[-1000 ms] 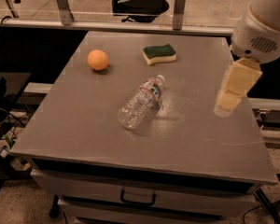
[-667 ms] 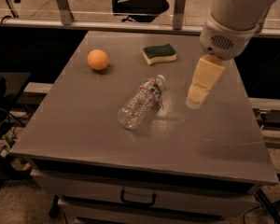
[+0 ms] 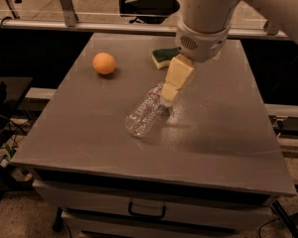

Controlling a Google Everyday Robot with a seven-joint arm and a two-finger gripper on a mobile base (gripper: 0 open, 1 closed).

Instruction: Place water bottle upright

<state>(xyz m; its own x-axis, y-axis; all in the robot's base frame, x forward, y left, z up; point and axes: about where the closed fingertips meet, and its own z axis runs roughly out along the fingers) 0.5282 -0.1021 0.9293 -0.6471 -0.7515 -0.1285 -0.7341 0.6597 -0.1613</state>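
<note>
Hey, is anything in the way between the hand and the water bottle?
Nothing visible. The hand hangs right over the neck end of the lying water bottle; the orange and the sponge sit farther back.

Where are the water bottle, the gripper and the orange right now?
water bottle [image 3: 143, 115]: camera view, ribbed mid-body, lying on its side.
gripper [image 3: 168, 98]: camera view, tip, at the bottle's neck end.
orange [image 3: 104, 63]: camera view, centre.

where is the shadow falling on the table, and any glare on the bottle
Camera view: dim warm light; tool at the cap end of the water bottle; soft shadow on the table to its right; faint glints on the ribs.
</note>
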